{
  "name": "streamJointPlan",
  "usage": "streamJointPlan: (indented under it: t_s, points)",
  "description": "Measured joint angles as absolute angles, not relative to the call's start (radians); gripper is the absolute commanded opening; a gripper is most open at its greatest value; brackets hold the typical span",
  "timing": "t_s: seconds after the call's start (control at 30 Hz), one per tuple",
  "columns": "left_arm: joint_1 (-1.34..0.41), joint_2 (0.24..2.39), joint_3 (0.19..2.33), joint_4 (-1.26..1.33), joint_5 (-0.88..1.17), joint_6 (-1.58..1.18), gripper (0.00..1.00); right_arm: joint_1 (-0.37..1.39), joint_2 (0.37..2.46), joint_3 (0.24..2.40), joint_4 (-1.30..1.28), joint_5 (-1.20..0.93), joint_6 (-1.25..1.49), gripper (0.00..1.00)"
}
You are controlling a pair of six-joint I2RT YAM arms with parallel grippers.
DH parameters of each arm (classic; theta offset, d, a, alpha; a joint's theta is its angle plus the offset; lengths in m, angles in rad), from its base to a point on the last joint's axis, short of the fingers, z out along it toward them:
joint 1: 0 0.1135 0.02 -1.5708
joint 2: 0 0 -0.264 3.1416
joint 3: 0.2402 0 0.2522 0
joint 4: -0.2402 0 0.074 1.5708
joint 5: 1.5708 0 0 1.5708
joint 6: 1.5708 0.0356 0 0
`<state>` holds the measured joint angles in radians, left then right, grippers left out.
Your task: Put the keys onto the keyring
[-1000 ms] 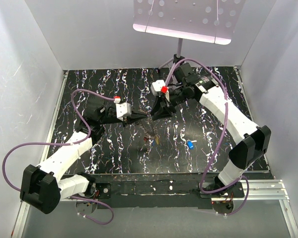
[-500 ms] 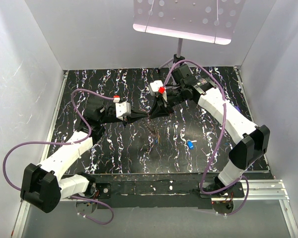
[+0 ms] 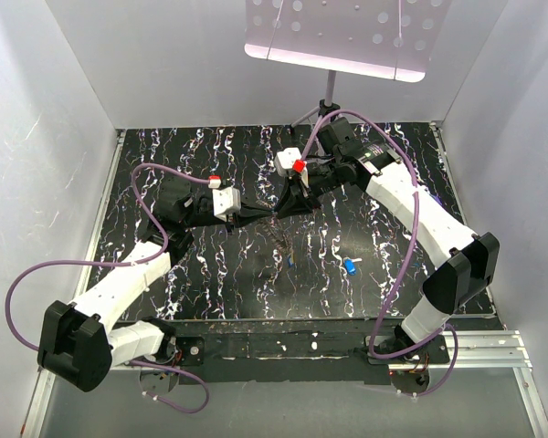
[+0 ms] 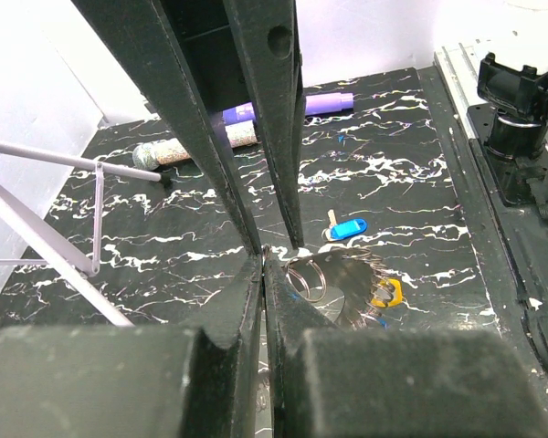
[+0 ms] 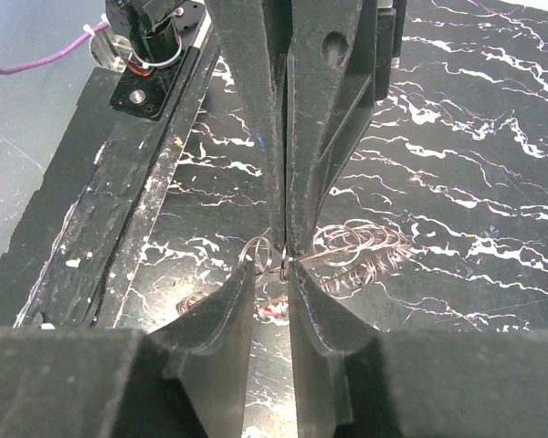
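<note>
Holding the keyring (image 4: pixel 338 292) well above the counter (image 4: pixel 411 173), where both tools meet. Pinching its wire with the left tool (image 4: pixel 263 258), pressed together; seemingly closing on a loop with the right tool (image 5: pixel 274 266), still part open. Looks like prying the coil apart for another key. Calls next for freeing one tool and fetching the loose blue key (image 4: pixel 349 229) nearby. Counting: one keyring, two tools, three keys (blue loose, yellow key (image 4: pixel 386 294) and red key (image 5: pixel 272 313) by the ring), one purple pen (image 4: pixel 324 102), one glittery tube (image 4: pixel 187 149).
</note>
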<state>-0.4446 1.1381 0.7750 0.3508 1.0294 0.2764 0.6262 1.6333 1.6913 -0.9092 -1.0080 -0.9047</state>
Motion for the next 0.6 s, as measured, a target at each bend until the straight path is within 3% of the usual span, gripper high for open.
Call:
streamJointPlan:
  t_s: [0.6]
  points:
    - [-0.445,1.138,0.775,0.348,1.029,0.266,0.0,0.626,1.633,1.69,-0.905,-1.003,-0.893,0.2]
